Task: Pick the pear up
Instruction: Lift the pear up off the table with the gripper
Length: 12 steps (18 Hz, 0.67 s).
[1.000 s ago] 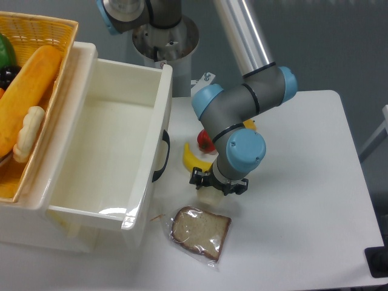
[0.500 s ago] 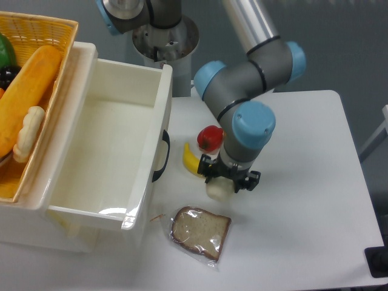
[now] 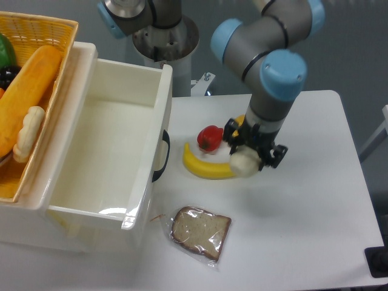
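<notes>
The bagged bread slice lies nearest, below-left of the gripper, whose fingers clamp the pale pear clear of the table, likely to lift it away, with banana and red pepper just left

Tool clamped, pointing down

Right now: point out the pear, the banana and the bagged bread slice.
pear (image 3: 244,163), fixed camera, on its rounded pale body below the gripper.
banana (image 3: 206,169), fixed camera, on the middle of its yellow curve.
bagged bread slice (image 3: 200,230), fixed camera, on the centre of the slice.
</notes>
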{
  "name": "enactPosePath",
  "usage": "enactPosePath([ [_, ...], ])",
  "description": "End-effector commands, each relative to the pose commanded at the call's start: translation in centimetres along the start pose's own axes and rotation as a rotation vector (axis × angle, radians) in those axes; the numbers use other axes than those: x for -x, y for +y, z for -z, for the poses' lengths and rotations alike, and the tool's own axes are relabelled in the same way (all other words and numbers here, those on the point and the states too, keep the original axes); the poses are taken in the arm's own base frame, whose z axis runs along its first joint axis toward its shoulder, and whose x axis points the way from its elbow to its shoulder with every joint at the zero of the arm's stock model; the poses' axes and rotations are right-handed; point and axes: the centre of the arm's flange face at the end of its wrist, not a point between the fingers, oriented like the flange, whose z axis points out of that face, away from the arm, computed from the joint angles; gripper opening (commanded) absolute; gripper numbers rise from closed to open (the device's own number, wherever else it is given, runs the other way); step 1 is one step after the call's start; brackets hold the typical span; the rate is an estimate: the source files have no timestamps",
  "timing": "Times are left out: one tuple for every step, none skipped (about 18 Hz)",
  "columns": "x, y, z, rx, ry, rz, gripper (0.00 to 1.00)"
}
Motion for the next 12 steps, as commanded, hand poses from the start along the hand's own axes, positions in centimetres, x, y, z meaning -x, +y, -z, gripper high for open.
enactPosePath([
  [0.2,0.7,0.1,0.007,0.000,0.005,0.55],
  [0.2,1.2,0.3,0.012,-0.001,0.009,0.55],
  [0.1,1.4,0.3,0.013,-0.002,0.009,0.55],
  [0.0,1.5,0.4,0.013,-0.002,0.011,0.55],
  [0.0,1.6,0.5,0.011,-0.003,0.014,0.55],
  [0.0,1.8,0.7,0.010,-0.006,0.016,0.55],
  [-0.1,2.1,0.8,0.010,-0.007,0.021,0.55],
  [-0.2,2.1,0.8,0.010,-0.005,0.021,0.55],
  [-0.3,2.1,0.9,0.010,-0.005,0.021,0.55],
  [-0.3,2.3,0.8,0.010,-0.005,0.024,0.55],
  [-0.4,2.5,1.0,0.009,-0.009,0.027,0.55],
  [-0.4,2.5,1.1,0.008,-0.010,0.028,0.55],
])
